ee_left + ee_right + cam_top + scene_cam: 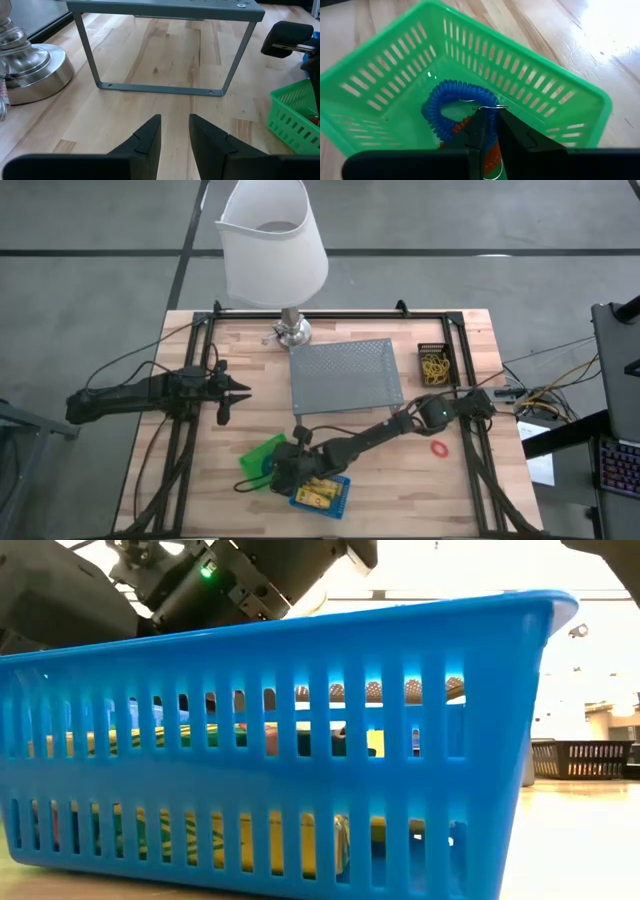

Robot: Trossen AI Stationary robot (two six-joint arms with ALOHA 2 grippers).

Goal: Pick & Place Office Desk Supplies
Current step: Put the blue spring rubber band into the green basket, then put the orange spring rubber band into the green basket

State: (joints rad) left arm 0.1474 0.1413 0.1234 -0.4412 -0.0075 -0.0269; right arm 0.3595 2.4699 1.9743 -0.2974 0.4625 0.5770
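My right gripper (491, 114) (280, 465) reaches across the table and down into the green bin (535, 85) (262, 455), shut on a blue coiled loop (440, 102). A red-orange coil (460, 125) lies under that loop in the bin. The blue bin (322, 495) (300, 740) next to it holds yellow stubby sticks (316, 491). A red loop (439, 447) lies flat on the wood. Yellow rubber bands (434, 367) fill the black bin (435, 348). My left gripper (175, 117) (235, 391) waits open at the table's left side. My right gripper pinches the blue coiled loop between its two fingertips, at the part of the ring (491, 118) next to a small metal ring (472, 104). The fingers come from above, pointing down into the green bin. The remainder of the loop spreads out inside the bin over the red-orange coil.
A grey mesh tray (345, 375) (165, 10) stands mid-table on thin legs. The white-shaded lamp (272, 240) with its metal base (291, 332) (30, 70) sits at the far edge. Bare wood lies between the left gripper and the tray.
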